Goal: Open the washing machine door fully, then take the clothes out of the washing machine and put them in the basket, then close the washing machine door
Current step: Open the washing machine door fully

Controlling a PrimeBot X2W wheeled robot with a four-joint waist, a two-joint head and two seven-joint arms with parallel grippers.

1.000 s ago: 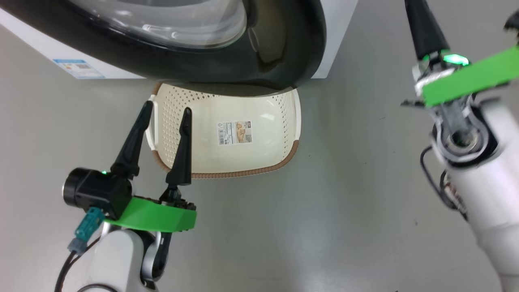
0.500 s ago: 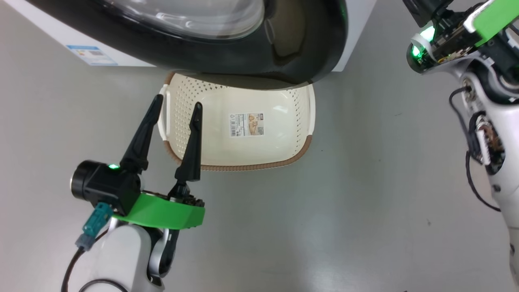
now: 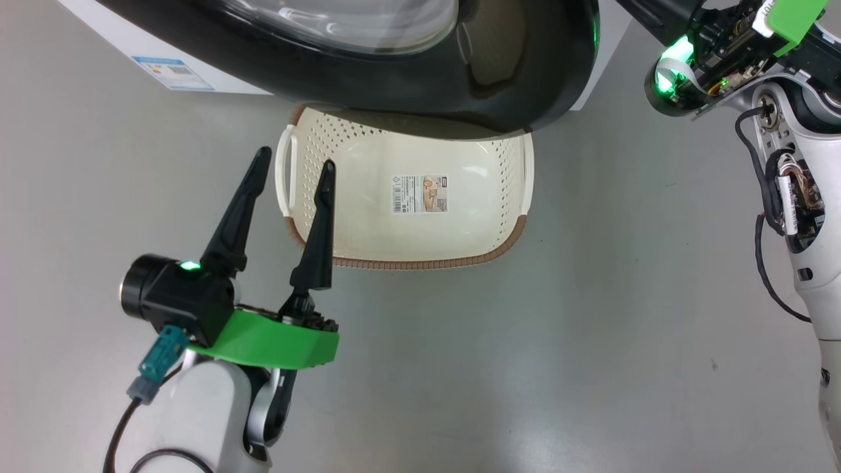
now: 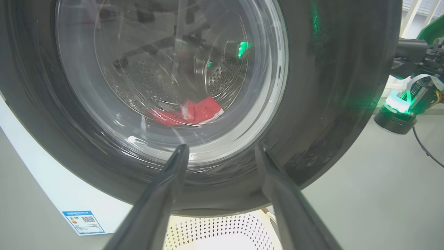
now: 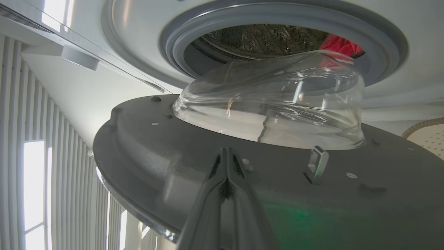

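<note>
The washing machine door (image 3: 512, 79) stands ajar, its black rim overhanging the cream basket (image 3: 506, 243) on the floor. My left gripper (image 3: 295, 161) is open and holds nothing, just left of the basket. In the left wrist view its fingertips (image 4: 222, 149) point at the door (image 4: 329, 86), and the red clothes (image 4: 194, 113) show through the glass. My right gripper (image 5: 226, 151) is shut, with its tips against the door's grey inner face (image 5: 156, 146). Beyond the glass bowl I see the washing machine (image 5: 131, 38), its grey ring and the clothes (image 5: 338, 43) in the drum.
The white washing machine (image 3: 141, 49) body runs along the top left of the head view. My right arm's wrist (image 3: 723, 39) hangs at the upper right, beside the door's edge. Grey floor (image 3: 525, 368) lies in front of the basket. A corner of the basket (image 5: 426, 135) shows under the door.
The head camera has moved, shifting the whole picture right and up. My right wrist has turned and its fingers have gone past the door's edge. The door reaches further right over the basket.
</note>
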